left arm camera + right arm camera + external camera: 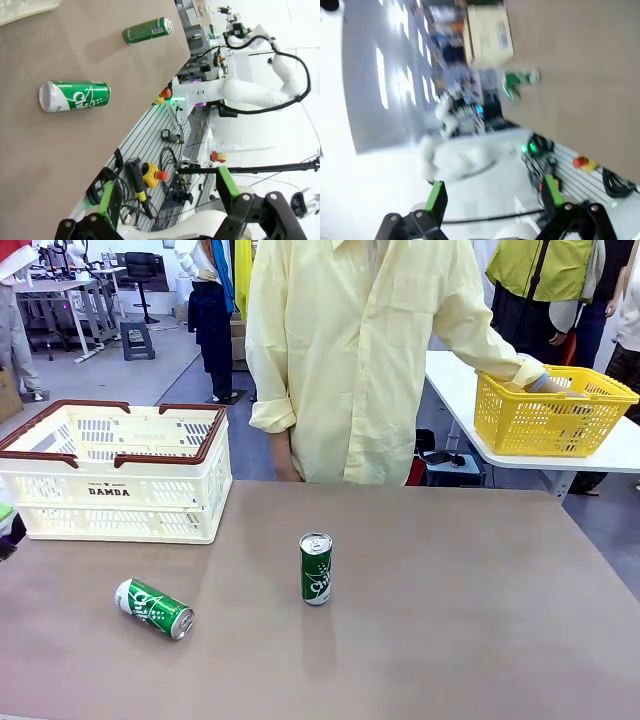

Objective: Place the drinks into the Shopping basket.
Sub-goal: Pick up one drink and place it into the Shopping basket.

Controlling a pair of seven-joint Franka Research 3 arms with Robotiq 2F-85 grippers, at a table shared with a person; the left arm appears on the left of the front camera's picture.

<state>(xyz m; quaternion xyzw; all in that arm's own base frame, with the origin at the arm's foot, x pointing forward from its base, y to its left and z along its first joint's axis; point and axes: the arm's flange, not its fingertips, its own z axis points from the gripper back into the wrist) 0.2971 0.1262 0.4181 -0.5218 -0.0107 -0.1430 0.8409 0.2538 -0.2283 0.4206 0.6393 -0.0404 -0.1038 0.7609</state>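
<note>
Two green drinks rest on the brown table (450, 620). One can (316, 568) stands upright near the middle, and the other (153, 608) lies on its side to the front left. The cream Shopping basket (110, 475) with dark red-brown handles sits at the far left. In the left wrist view both cans (75, 95) (148, 30) appear far off, and my left gripper (167, 200) is open and holds nothing. The blurred right wrist view shows a green can (520, 80) and the basket (490, 35) far away, with my right gripper (492, 200) open and holding nothing.
A person in a pale yellow shirt (350, 350) stands at the table's far edge. One of the person's hands reaches into a yellow mesh basket (550, 410) on a white side table at the right. Cables and emergency-stop buttons (155, 175) lie past the table's near edge.
</note>
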